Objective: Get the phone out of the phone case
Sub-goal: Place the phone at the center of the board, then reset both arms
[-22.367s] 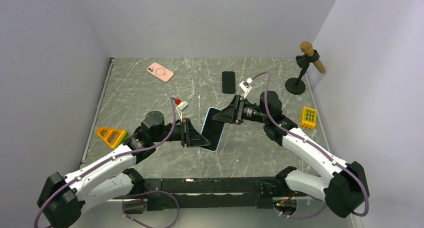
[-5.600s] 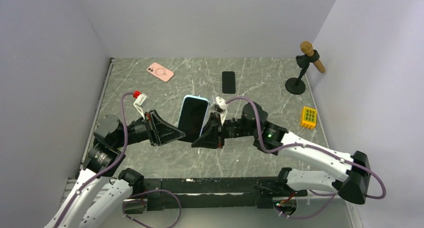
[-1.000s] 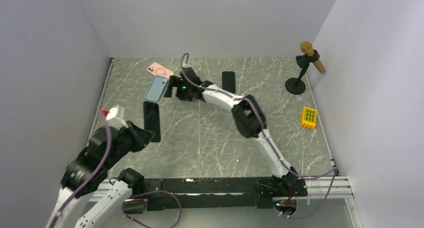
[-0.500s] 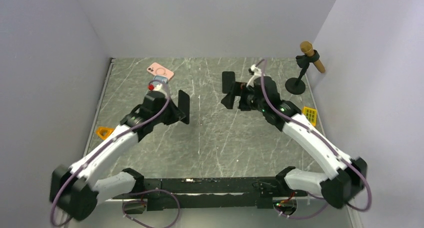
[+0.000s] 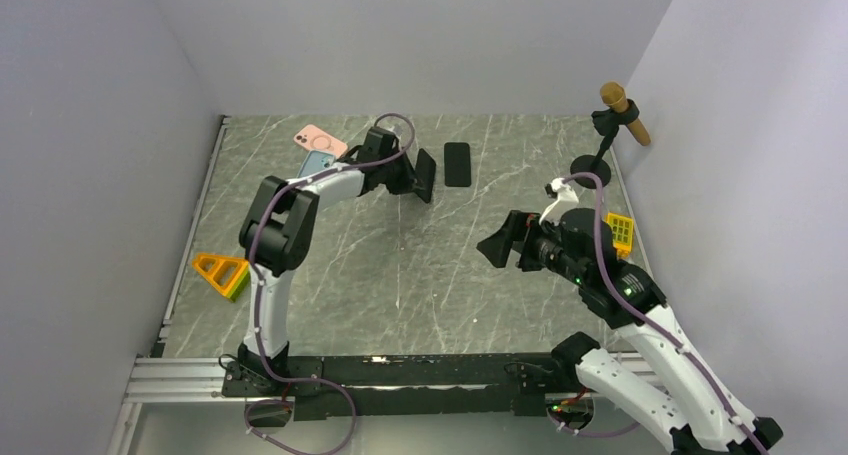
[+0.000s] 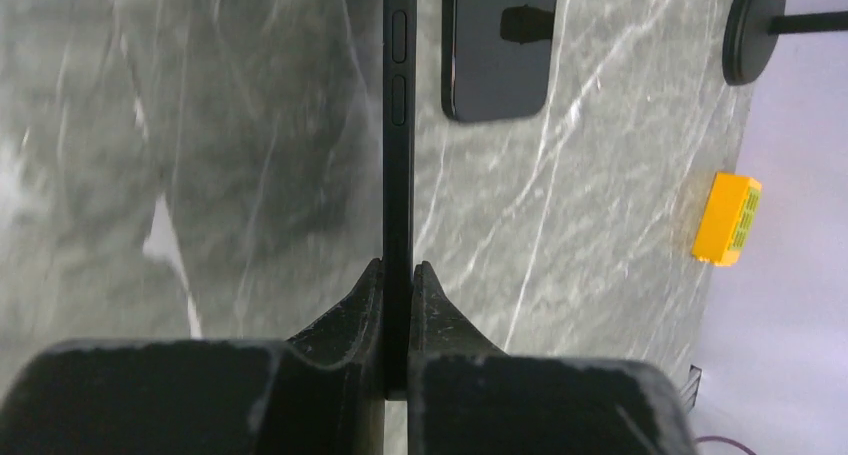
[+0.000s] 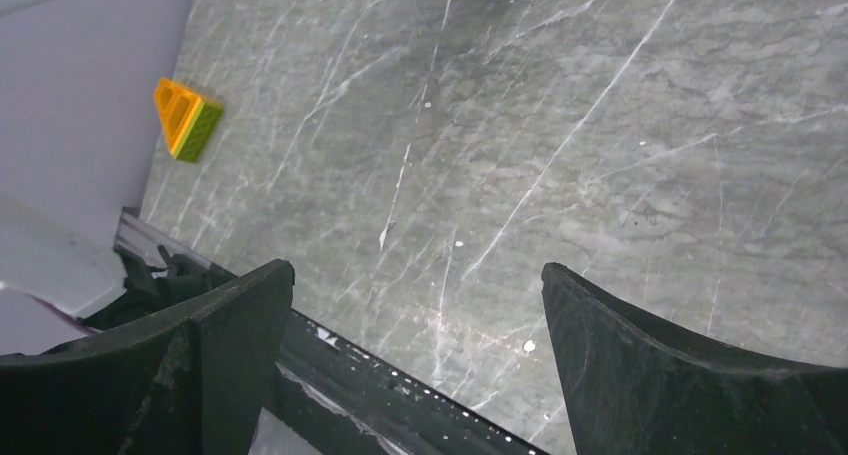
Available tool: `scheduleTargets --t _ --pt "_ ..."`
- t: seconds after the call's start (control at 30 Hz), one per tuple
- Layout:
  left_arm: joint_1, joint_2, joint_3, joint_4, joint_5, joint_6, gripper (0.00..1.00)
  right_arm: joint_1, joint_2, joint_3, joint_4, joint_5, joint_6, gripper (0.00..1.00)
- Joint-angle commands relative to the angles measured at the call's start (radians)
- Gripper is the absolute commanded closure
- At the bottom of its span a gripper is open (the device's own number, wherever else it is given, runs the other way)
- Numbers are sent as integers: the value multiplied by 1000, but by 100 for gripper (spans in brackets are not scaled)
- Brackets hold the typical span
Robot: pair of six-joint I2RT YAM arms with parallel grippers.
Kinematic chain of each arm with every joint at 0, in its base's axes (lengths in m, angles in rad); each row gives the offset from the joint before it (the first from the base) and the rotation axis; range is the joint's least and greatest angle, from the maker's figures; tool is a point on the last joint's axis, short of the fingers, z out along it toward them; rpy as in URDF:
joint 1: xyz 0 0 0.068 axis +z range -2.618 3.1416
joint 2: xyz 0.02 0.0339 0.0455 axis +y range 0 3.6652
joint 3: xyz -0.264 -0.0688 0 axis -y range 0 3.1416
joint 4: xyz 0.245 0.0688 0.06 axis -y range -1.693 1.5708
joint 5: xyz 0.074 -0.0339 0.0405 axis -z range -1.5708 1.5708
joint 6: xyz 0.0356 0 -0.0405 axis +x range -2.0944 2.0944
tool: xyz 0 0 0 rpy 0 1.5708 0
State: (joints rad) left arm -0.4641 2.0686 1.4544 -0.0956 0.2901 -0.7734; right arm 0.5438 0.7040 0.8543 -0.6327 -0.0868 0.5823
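The left gripper point(image 6: 398, 275) is clamped on the slim black phone point(image 6: 397, 125), holding it on edge near the far edge of the grey marble worktop point(image 5: 400, 275), just beside a second black phone point(image 6: 498, 45) lying flat. The light-blue phone case point(image 5: 318, 162) lies apart toward the far left corner, next to a pink phone case point(image 5: 320, 140), and the right gripper point(image 5: 497, 247) hangs wide open and empty right of the middle. The phone looks bare, so extraction seems done; what remains is turning it flat, lowering it onto bare worktop and releasing.
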Motion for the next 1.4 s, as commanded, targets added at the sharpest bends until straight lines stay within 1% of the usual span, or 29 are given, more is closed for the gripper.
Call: scheduleTargets --t 0.0,0.07,0.13,0.2,0.27,0.33,0.47,0.53,0.57,0.63,0.73,0.8,0.83,0.93,1.03,1.1,1.17,1.23,1.3,1.37 --pt "3 101 156 86 47 -34 100 -4 -72 -2 -81 9 24 3" --pt "8 177 229 83 64 -66 100 -3 -92 1 -102 18 21 3" --pt "7 249 320 29 71 -72 98 -3 -110 -3 -110 20 21 3" --pt "9 289 367 -6 57 -89 90 -4 -119 -11 -113 19 19 3" --pt "15 290 335 14 57 -116 73 -4 -120 -11 -124 19 16 3" --pt "19 268 292 22 47 -116 59 -5 -122 -12 -126 21 21 3" --pt "29 201 254 -52 40 -53 17 -3 -118 0 -131 31 41 3" --pt "35 140 255 -144 8 3 3 -3 -103 11 -143 35 43 3" --pt "38 110 242 -175 -7 29 1 -4 -93 18 -151 40 42 2" --pt "48 29 201 -227 -30 74 1 -3 -83 31 -172 60 37 2" --pt "61 -110 122 -312 -52 131 0 -4 -97 44 -207 131 45 0" --pt "61 -227 37 -337 -53 178 1 -3 -118 47 -230 186 60 0" --pt "61 -299 -31 -325 -45 192 1 -3 -131 43 -234 201 62 0" --pt "54 -565 -272 -275 -21 204 0 -3 -164 30 -246 250 65 0" --pt "38 -877 -493 -311 -51 202 1 -3 -179 30 -280 307 69 0" --pt "29 -1099 -587 -361 -86 207 1 -3 -198 20 -277 322 81 0" --pt "29 -1303 -632 -442 -128 214 1 -2 -220 10 -252 301 75 0" --pt "31 -1470 -632 -526 -154 220 1 -2 -232 15 -235 295 76 0" --pt "33 -1588 -596 -609 -160 218 0 -3 -246 30 -228 297 72 0" --pt "33 -1665 -549 -671 -154 218 1 -3 -262 49 -216 300 67 0"
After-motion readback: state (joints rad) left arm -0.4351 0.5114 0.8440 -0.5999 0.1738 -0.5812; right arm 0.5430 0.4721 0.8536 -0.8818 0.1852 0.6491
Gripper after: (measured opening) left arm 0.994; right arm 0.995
